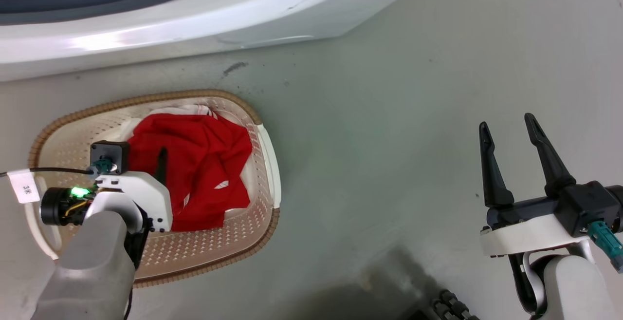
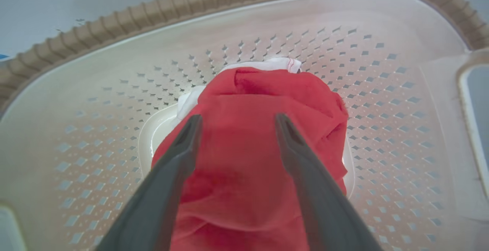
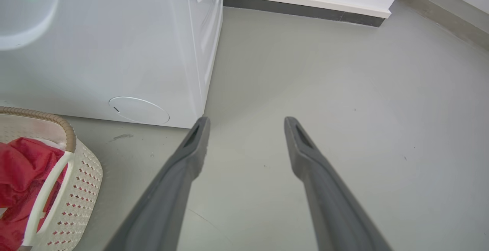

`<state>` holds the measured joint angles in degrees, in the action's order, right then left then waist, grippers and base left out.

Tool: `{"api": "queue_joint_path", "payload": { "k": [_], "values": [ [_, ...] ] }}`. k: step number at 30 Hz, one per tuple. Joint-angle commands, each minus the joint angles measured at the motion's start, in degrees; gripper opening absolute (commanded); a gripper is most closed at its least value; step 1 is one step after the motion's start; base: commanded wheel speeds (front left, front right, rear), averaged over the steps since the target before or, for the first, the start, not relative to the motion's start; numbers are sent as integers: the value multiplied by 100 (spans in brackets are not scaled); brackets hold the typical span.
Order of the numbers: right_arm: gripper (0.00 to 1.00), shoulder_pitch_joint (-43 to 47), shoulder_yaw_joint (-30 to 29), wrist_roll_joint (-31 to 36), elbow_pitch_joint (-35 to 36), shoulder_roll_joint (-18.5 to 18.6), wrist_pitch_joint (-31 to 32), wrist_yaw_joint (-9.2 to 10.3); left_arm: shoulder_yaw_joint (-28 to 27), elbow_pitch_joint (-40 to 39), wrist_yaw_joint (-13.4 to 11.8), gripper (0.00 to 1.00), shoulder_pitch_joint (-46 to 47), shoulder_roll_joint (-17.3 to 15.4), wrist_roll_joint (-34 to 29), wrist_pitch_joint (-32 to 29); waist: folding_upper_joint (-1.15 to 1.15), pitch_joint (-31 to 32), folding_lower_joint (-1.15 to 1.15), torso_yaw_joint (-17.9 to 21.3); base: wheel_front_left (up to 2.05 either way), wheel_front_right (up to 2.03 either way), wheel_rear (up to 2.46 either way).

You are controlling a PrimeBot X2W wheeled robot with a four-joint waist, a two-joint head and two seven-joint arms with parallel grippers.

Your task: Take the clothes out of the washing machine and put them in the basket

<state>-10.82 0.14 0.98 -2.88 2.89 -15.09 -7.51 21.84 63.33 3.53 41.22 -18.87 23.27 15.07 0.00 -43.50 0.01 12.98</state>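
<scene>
Clothes point(image 1: 194, 174) of soft, bright red fabric lie crumpled in the small cream-white plastic basket point(image 1: 214, 249), an oval-rectangular tub with diamond perforations and a brown woven-look rim. It stands on the smooth grey-green floor point(image 1: 389, 140), just in front of the large glossy white washing machine point(image 1: 170, 32). From the head view we see the heap spread across the middle of the basket, with a small white mark point(image 1: 221, 184) on one fold. The left wrist view, closer in, adds the weave of the cloth, its rounded folds and a white hem point(image 2: 275, 63) with red stitching at the far edge. There the left gripper point(image 2: 237, 117) hangs over the heap with its two long dark fingers wide apart and nothing pinched between them; we cannot tell whether the tips touch the fabric. On that wrist, the head view picks out a green light point(image 1: 79, 192) and a white paper tag point(image 1: 24, 187) on the cable. Well apart to the right, the right gripper point(image 1: 506, 120) is spread open over bare floor, holding nothing. Its own wrist view gives us the washer's flat side panel, a round cover point(image 3: 139, 110) low on the front, a dark skirting strip point(image 3: 305, 11) along the wall, and the basket's slotted handle end.
</scene>
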Motion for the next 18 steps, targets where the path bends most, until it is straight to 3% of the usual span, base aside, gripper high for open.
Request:
{"api": "queue_joint_path", "payload": {
  "k": [1,9,18],
  "values": [
    [100,-66,-13,-3,-13,-1,-11,4,-37,-56,2,100,-62,32,-33,14,0,111,-1,-61,0,0,0],
    [100,-25,-105,97,-179,0,-11,4,-505,-1004,11,100,-426,195,-118,14,0,845,-1,-345,0,0,0],
    [100,211,-369,249,-423,2,-11,5,-1105,-2543,93,100,-1141,448,-554,15,0,2095,-1,-777,0,0,0]
  ]
}}
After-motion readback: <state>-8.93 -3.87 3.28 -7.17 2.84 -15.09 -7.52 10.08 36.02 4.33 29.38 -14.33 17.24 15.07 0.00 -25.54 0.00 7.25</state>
